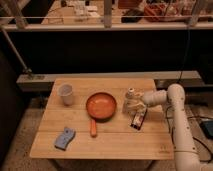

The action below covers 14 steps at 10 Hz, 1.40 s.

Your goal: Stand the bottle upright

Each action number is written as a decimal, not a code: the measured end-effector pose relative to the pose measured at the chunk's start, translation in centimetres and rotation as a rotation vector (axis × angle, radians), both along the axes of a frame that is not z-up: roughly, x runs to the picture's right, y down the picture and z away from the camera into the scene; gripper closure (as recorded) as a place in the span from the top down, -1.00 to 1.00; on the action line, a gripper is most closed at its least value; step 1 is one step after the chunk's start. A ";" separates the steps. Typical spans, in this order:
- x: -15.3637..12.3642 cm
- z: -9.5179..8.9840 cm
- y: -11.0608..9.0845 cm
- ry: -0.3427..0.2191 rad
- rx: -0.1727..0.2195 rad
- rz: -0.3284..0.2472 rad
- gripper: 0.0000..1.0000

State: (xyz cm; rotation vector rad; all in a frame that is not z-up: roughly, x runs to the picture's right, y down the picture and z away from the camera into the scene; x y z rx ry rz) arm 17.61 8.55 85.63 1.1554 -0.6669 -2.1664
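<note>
My arm (176, 125) rises by the table's (115, 145) 4 o'clock corner, bends, and reaches toward 9 o'clock. My gripper (135, 106) meets the bottle (131, 96), which stands upright at 3 o'clock of the orange pan (101, 105). I cannot tell whether the gripper is spread or clamped.
</note>
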 end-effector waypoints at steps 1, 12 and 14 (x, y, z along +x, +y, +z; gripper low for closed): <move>0.1 0.0 0.0 0.002 -0.001 0.000 0.04; 2.7 -0.6 -0.8 0.077 0.008 -0.042 0.04; 3.5 -0.7 -0.9 0.081 0.008 -0.023 0.04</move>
